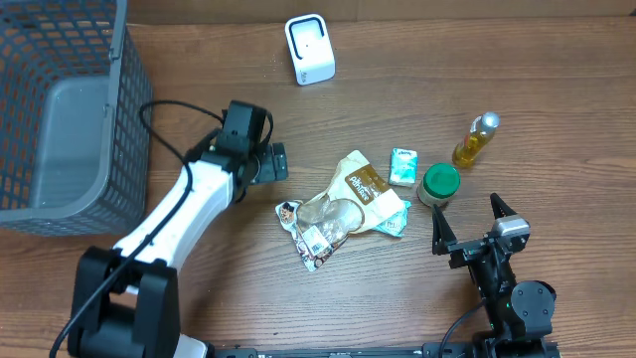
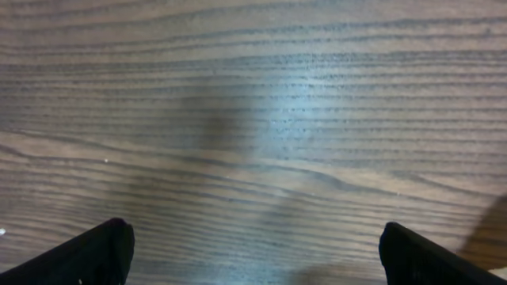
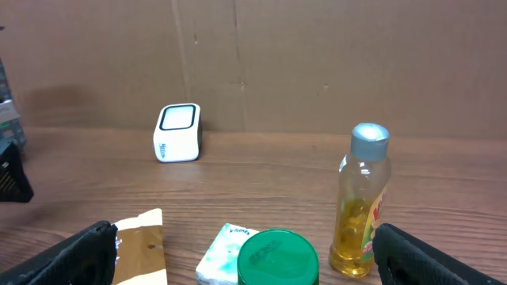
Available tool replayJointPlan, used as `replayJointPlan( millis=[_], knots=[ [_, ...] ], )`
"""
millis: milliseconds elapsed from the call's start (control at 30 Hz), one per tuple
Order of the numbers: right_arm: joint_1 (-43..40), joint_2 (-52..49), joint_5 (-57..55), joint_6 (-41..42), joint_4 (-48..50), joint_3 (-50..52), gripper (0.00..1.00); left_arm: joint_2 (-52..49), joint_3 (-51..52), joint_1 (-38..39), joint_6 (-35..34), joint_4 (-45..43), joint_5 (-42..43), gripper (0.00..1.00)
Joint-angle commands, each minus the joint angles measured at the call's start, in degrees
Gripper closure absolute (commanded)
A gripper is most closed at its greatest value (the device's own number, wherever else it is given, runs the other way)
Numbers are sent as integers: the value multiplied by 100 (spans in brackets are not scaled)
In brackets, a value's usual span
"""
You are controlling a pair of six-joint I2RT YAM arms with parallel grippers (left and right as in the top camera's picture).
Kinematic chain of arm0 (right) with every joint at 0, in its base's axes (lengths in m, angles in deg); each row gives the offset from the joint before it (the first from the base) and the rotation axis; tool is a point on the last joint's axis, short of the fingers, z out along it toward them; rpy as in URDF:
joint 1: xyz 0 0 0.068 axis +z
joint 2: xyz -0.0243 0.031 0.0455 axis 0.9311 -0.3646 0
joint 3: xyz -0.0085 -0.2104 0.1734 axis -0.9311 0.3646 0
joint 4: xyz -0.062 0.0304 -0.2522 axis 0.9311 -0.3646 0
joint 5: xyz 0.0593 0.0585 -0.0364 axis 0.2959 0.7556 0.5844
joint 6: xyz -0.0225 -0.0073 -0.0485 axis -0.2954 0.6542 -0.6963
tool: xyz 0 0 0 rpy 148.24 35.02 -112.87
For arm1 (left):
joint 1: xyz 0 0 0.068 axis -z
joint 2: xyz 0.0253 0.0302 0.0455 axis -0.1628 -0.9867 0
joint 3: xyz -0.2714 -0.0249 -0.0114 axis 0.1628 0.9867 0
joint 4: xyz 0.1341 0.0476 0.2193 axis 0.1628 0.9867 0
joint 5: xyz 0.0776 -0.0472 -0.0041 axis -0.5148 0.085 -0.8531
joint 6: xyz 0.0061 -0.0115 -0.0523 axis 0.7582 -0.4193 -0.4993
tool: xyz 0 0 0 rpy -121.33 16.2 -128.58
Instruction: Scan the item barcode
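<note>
The snack bag (image 1: 363, 187) lies flat near the middle of the table (image 1: 397, 298), with a crumpled clear wrapper (image 1: 318, 227) touching its near left side. Just right of the bag are a small teal packet (image 1: 402, 166) and a green-lidded jar (image 1: 439, 183). A bottle (image 1: 475, 139) of yellow liquid stands farther right. The white scanner (image 1: 309, 49) stands apart at the far edge, well clear of the cluster. The overhead view shows the wire basket (image 1: 70, 109) at the far left. It also shows the left gripper (image 1: 266, 164) low over the wood, left of the wrapper. The left wrist view shows only that gripper (image 2: 257, 253), fingers spread wide with bare wood grain between them. It holds nothing. The right gripper (image 1: 467, 211) sits near the right edge, fingers wide apart and empty, just on the near side of the jar. Its wrist view looks level across the table past the jar lid (image 3: 277, 257) and bottle (image 3: 360, 202) to the scanner (image 3: 177, 132). That view shows the brown cardboard wall (image 3: 317, 63) behind. The surface is brown wood-grain.
</note>
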Motion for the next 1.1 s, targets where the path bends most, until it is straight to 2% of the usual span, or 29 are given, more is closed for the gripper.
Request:
replayJointPlan(
  millis=[0,200,367,667,1067],
  knots=[
    [-13,63,-7,-24,22,61,0,398,527,-138,155,-295,11,0],
    [-13,63,-7,-24,22,61,0,940,1475,-387,153,-728,28,0],
    [-13,63,-7,-26,22,61,0,1394,2387,-721,153,-1491,140,0],
    [-13,63,-7,-24,22,61,0,1982,3036,-1003,197,-1969,46,0],
    [-13,63,-7,-26,22,61,0,2636,3628,-1003,201,-1952,-2,0]
  ],
)
